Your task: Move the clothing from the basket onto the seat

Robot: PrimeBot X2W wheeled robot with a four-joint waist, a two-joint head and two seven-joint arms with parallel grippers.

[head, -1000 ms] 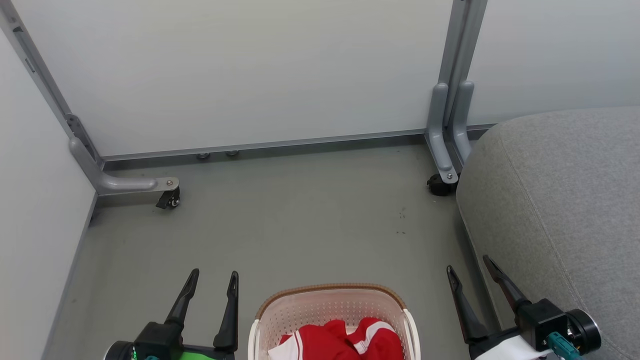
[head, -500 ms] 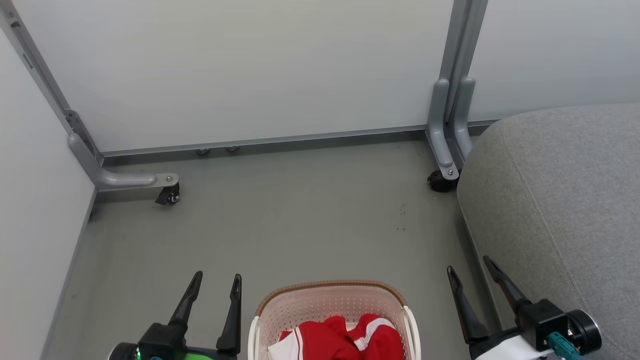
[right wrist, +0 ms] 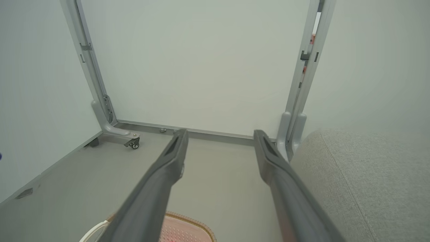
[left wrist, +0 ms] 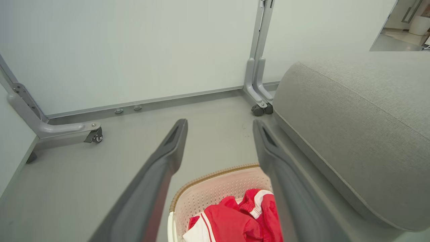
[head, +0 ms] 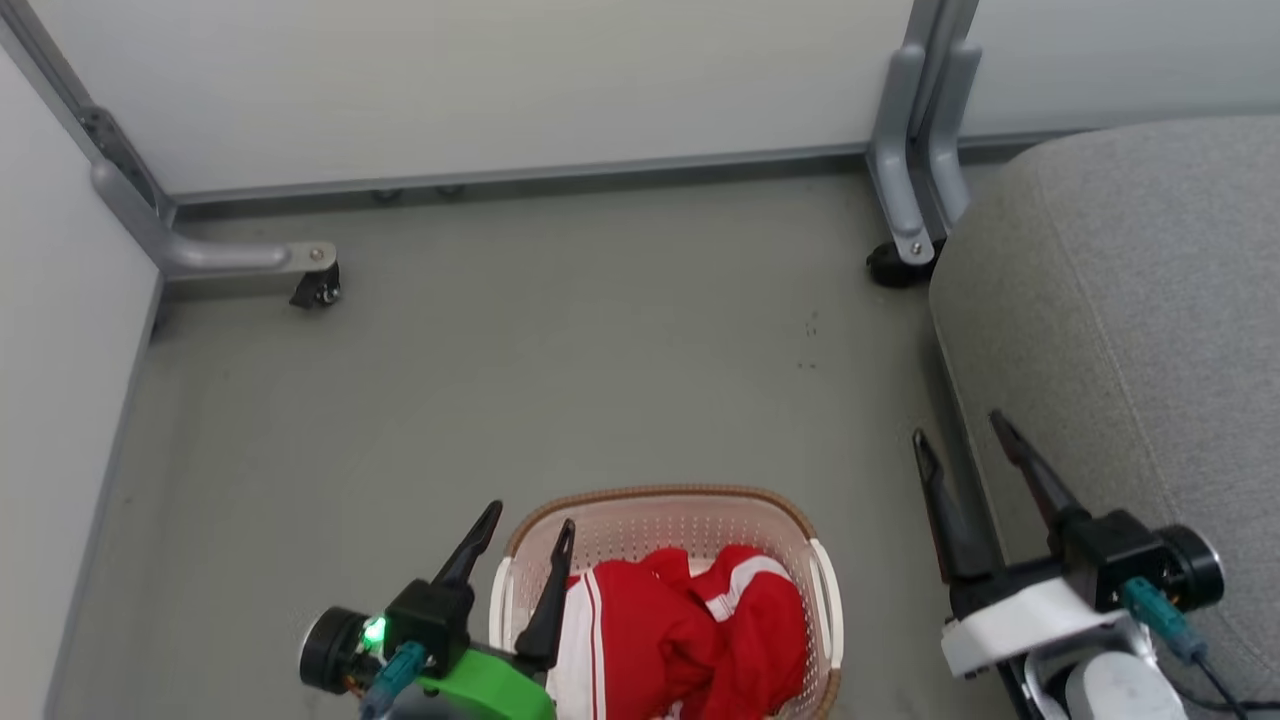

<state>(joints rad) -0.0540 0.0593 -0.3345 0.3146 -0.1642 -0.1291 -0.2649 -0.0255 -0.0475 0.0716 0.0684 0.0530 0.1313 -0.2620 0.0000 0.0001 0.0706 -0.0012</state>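
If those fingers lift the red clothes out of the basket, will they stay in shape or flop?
Probably floppy: the red fabric clothing with white stripes lies crumpled in folds inside the cream perforated plastic basket. Likely light for its size, being soft cloth; it may dangle and trail.

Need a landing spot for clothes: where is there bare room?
Bare: the top of the large grey fabric seat cushion, and the grey floor between the white partition panels and the oval cream perforated plastic basket. Crowded: inside the basket, heaped with red white-striped clothing.
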